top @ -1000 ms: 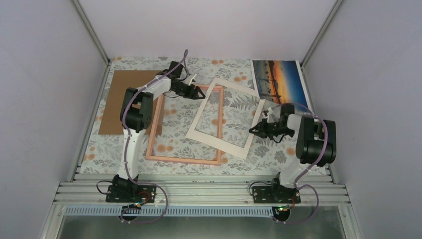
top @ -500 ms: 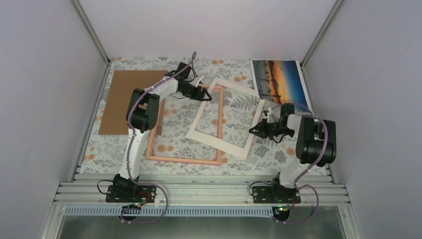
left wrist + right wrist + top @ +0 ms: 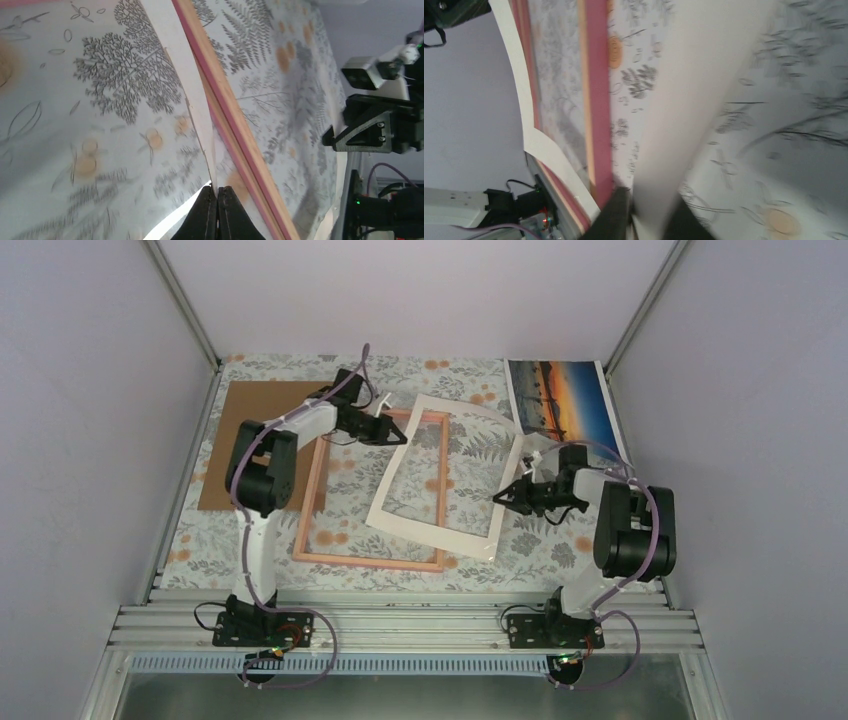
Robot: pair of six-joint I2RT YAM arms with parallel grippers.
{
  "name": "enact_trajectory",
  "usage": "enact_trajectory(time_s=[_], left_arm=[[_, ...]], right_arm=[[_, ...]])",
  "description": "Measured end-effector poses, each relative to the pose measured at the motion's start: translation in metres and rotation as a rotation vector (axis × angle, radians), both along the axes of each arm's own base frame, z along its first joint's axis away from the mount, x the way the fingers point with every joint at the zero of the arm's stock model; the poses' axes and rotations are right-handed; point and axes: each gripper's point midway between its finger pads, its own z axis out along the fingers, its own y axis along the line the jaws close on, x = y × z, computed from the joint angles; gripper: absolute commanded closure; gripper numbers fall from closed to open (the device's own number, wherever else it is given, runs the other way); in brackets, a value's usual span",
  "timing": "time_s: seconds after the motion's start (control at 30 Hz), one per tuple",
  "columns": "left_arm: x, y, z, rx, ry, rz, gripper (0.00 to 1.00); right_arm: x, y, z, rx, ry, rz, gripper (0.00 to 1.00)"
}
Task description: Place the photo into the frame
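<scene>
Grips plain only from wrists: left fingers pinched shut on white mat board, right fingers opening at its opposite edge. Seen only from overhead: photo lying at far right corner of surface, well apart from pink frame; mat board overlapping frame's right rail.

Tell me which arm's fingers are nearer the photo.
Right. The right fingers are opening at the mat's right edge, a short way in front of the photo. The left fingers pinch the mat's left edge, well to the photo's left.
</scene>
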Motion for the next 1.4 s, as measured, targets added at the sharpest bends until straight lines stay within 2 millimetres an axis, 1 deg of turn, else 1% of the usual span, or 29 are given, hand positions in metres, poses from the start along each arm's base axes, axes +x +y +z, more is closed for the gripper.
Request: enact_trajectory(time_s=[0.03, 0.1, 0.13, 0.17, 0.2, 0.27, 0.3, 0.37, 0.47, 0.57, 0.67, 0.7, 0.87, 0.93, 1.0, 1.07, 1.2, 1.4], left_arm=[[-0.005, 0.005, 0.007, -0.006, 0.000, 0.006, 0.98], [-0.015, 0.019, 0.022, -0.012, -0.007, 0.024, 0.98], [-0.019, 0.027, 0.030, -0.013, -0.016, 0.034, 0.98], [-0.023, 0.036, 0.036, -0.014, -0.025, 0.046, 0.98], [-0.027, 0.046, 0.041, -0.013, -0.032, 0.060, 0.98], [-0.031, 0.063, 0.045, -0.010, -0.039, 0.087, 0.98], [-0.033, 0.073, 0.043, -0.004, -0.035, 0.106, 0.98], [-0.035, 0.091, 0.037, 0.010, -0.023, 0.138, 0.97], [-0.037, 0.116, 0.021, 0.044, 0.002, 0.175, 0.97], [-0.044, 0.131, 0.011, 0.065, 0.021, 0.198, 0.98], [-0.054, 0.146, 0.006, 0.088, 0.036, 0.229, 0.98], [-0.053, 0.151, 0.006, 0.089, 0.036, 0.241, 0.98], [-0.050, 0.187, 0.000, 0.122, 0.038, 0.328, 0.98], [-0.049, 0.199, -0.003, 0.135, 0.042, 0.356, 0.98], [-0.048, 0.206, -0.005, 0.145, 0.044, 0.372, 0.98], [-0.048, 0.207, -0.006, 0.153, 0.041, 0.374, 0.98], [-0.049, 0.206, -0.007, 0.157, 0.040, 0.372, 0.98], [-0.057, 0.202, -0.017, 0.159, 0.059, 0.361, 0.97]], right_arm=[[0.000, 0.005, 0.003, 0.009, -0.007, 0.017, 0.64], [0.000, 0.015, 0.008, 0.028, -0.019, 0.049, 0.33], [0.000, 0.021, 0.012, 0.038, -0.030, 0.070, 0.23], [0.000, 0.026, 0.014, 0.046, -0.036, 0.083, 0.15], [0.000, 0.031, 0.017, 0.051, -0.044, 0.099, 0.11], [0.001, 0.038, 0.021, 0.056, -0.056, 0.123, 0.05], [0.002, 0.041, 0.022, 0.056, -0.064, 0.136, 0.03], [0.005, 0.045, 0.023, 0.056, -0.073, 0.153, 0.00], [0.008, 0.046, 0.017, 0.043, -0.063, 0.162, 0.00], [0.006, 0.044, 0.010, 0.022, -0.042, 0.160, 0.00], [0.007, 0.043, 0.010, 0.010, -0.042, 0.159, 0.00], [0.008, 0.042, 0.010, 0.008, -0.044, 0.159, 0.00], [0.013, 0.042, 0.014, -0.001, -0.057, 0.160, 0.00], [0.015, 0.041, 0.015, -0.005, -0.064, 0.161, 0.00], [0.016, 0.041, 0.017, -0.008, -0.073, 0.164, 0.00], [0.017, 0.041, 0.017, -0.011, -0.076, 0.166, 0.00], [0.019, 0.041, 0.019, -0.014, -0.082, 0.168, 0.00], [0.020, 0.041, 0.022, -0.016, -0.092, 0.168, 0.00]])
